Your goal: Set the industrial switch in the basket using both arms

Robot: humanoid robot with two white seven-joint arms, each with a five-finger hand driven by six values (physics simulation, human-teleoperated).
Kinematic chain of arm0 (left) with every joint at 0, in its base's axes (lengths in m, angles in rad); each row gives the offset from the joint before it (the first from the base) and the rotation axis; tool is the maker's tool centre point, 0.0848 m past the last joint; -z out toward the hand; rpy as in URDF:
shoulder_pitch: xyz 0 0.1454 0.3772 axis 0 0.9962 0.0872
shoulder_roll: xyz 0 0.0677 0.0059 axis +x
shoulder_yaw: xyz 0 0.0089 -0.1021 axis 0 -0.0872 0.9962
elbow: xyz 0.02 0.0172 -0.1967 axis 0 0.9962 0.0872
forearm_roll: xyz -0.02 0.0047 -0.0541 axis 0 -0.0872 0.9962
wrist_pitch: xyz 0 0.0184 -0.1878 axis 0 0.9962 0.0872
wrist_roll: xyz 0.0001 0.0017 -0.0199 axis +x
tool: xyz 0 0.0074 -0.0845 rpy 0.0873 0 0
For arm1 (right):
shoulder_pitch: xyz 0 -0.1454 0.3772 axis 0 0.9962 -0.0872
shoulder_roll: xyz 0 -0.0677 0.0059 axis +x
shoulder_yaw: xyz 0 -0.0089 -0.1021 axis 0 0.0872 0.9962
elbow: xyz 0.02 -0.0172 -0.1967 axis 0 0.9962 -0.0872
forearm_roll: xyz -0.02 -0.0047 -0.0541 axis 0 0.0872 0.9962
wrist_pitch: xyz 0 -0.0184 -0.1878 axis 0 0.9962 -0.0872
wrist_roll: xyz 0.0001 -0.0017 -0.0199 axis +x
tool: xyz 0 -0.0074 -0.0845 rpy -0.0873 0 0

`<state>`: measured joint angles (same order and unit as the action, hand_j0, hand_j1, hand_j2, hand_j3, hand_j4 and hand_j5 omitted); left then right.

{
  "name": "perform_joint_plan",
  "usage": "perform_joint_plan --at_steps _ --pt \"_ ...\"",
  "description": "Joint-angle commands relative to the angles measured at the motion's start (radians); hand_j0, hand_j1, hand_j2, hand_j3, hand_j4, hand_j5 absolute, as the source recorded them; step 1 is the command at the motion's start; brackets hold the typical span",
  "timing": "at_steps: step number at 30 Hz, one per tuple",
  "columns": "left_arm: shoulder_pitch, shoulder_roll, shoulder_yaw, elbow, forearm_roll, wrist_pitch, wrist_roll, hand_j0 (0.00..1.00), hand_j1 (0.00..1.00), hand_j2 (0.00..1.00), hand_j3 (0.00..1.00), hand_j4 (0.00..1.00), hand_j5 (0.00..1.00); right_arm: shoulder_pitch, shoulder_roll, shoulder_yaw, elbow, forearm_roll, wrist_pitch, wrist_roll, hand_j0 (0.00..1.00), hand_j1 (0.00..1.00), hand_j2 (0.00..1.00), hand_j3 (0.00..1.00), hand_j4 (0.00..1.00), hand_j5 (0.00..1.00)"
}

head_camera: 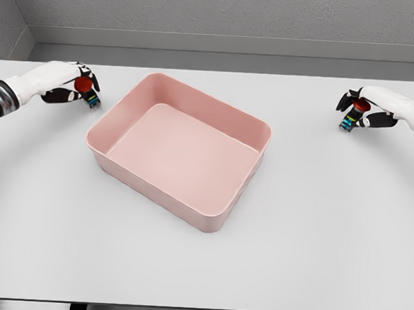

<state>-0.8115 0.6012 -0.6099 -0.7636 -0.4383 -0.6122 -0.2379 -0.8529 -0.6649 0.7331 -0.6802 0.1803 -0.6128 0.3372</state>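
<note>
The left hand (70, 84) comes in from the left side of the big white table (328, 224). Its white and black fingers are curled around a small industrial switch with a round red button on top and a dark body with little coloured bits (87, 92). The switch is tipped over a bit, with the red button pointing up and to the left. I cannot tell if its bottom touches the table or is just above it.

The right hand (366, 108) comes in from the right side. Its fingers are also closed around a second small switch with a red button and a dark body with coloured bits (355, 114). This one is tipped over a bit too, low over the table top.

Between the two hands sits a pink plastic basket, a box shape with round corners and an open top (118, 122). It is turned a little, so one corner points to the front. Nothing is inside it.

The left switch is near the basket's left back edge but not touching it. The right switch is well apart from the basket, with bare white table in between. The front part of the table is bare too. Both hands are close to the side edges of the table.
</note>
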Motion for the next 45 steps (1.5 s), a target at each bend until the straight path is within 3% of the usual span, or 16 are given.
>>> perform_joint_plan --at_steps 1,19,29,37,45 --pt "0.000 0.002 0.002 0.000 0.007 0.001 0.000 0.48 0.48 0.48 0.48 0.48 0.48 0.000 -0.002 -0.003 -0.024 0.008 0.002 0.000 0.49 0.49 0.49 0.49 0.49 0.49" --pt "-0.044 0.000 0.004 -0.017 0.033 0.001 0.000 0.48 0.48 0.48 0.48 0.48 0.48 -0.020 -0.005 -0.003 -0.062 0.038 0.002 0.002 0.45 0.45 0.45 0.45 0.45 0.45" --pt "-0.055 -0.003 0.004 -0.095 0.070 0.001 -0.015 0.47 0.47 0.47 0.47 0.47 0.47 -0.023 -0.021 -0.004 -0.139 0.051 0.002 0.008 0.42 0.42 0.42 0.42 0.42 0.42" --pt "-0.072 -0.009 0.004 -0.137 0.073 0.001 -0.015 0.47 0.47 0.47 0.47 0.47 0.47 -0.029 -0.022 -0.004 -0.144 0.051 0.002 0.014 0.40 0.40 0.40 0.40 0.40 0.40" --pt "-0.072 -0.024 0.004 -0.233 0.087 0.001 -0.029 0.46 0.46 0.46 0.46 0.46 0.46 -0.037 -0.021 -0.004 -0.180 0.051 0.002 0.031 0.39 0.39 0.39 0.39 0.39 0.39"
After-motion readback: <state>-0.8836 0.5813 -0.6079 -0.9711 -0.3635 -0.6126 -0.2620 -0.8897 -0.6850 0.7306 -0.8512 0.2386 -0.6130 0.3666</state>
